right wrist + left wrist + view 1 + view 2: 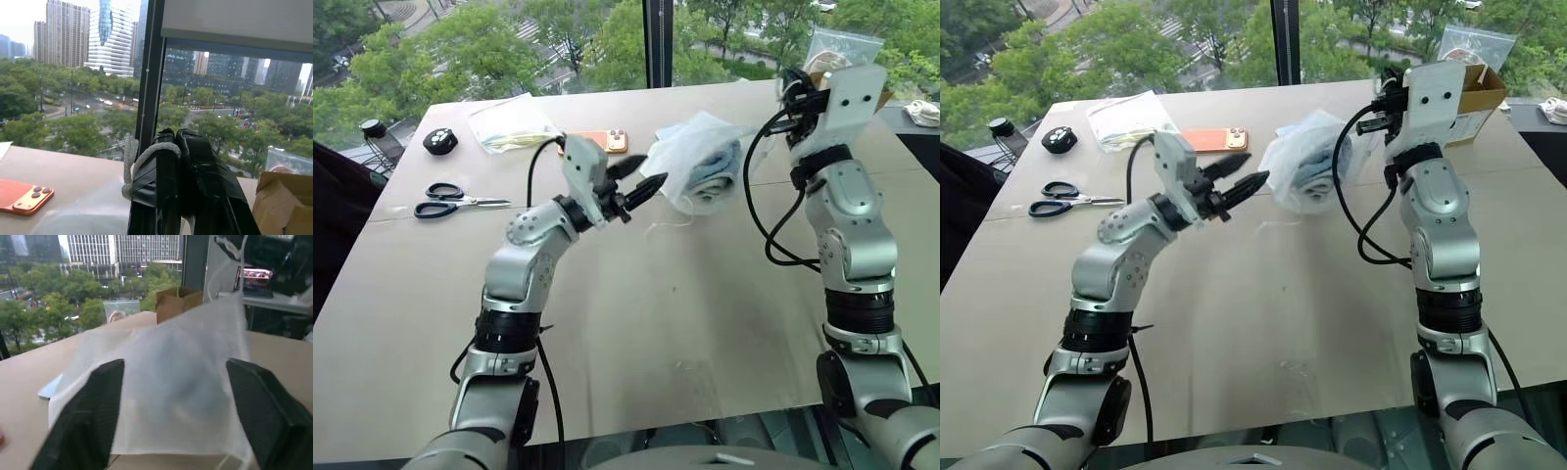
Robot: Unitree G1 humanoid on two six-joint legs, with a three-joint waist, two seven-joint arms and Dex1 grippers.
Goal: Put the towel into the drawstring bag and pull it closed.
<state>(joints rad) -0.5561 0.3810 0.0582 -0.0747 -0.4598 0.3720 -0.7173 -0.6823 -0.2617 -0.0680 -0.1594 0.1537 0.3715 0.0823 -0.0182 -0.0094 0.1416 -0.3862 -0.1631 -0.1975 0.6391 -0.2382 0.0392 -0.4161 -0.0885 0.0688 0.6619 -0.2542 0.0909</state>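
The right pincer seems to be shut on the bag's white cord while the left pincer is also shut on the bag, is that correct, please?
Not quite: the left pincer is open, its fingers spread either side of the drawstring bag, as the left wrist view shows. The right pincer is indeed shut on the white cord.

Silver arms, black end effectors on a two-armed humanoid

Both arms are built of silver-grey metallic segments joined by ribbed black collars, with black cables looping loose from forearm to wrist. The left end effector (639, 178) has tapered black fingers on a pale grey bracket; the right end effector (177, 139) sits behind a white screw-dotted plate.
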